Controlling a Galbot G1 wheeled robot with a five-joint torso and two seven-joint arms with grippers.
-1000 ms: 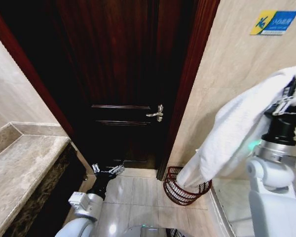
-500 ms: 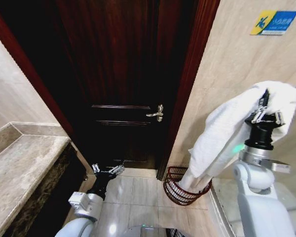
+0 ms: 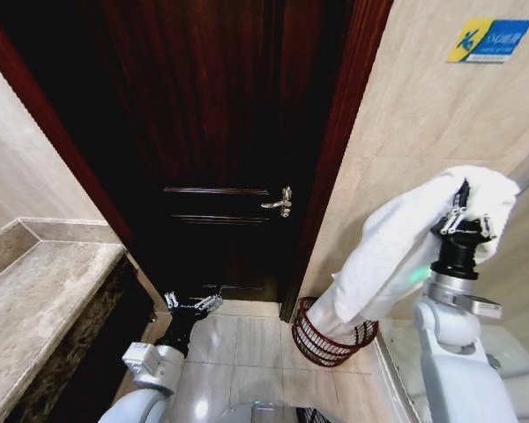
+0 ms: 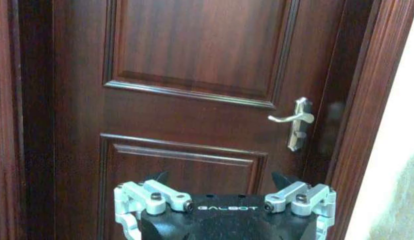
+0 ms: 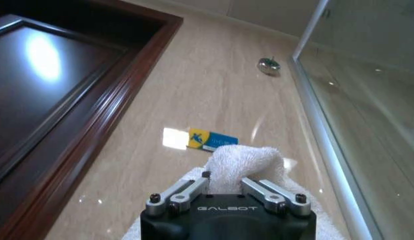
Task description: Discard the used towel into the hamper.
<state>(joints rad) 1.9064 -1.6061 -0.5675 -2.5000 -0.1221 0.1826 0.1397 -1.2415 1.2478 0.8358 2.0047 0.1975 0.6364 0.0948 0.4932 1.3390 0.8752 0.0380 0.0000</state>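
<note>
The towel (image 3: 397, 242) is held clamped in the right gripper (image 3: 463, 216) above the hamper (image 3: 328, 339), its lower end hanging into the rim. Release is judged the step left. The left gripper (image 3: 192, 304) is parked wide, near the door (image 3: 212, 141).

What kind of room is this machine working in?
Most likely a bathroom: glossy beige tiled walls, a glass screen like a shower's, and a small wire hamper on the floor, with a white towel hanging into it.
</note>
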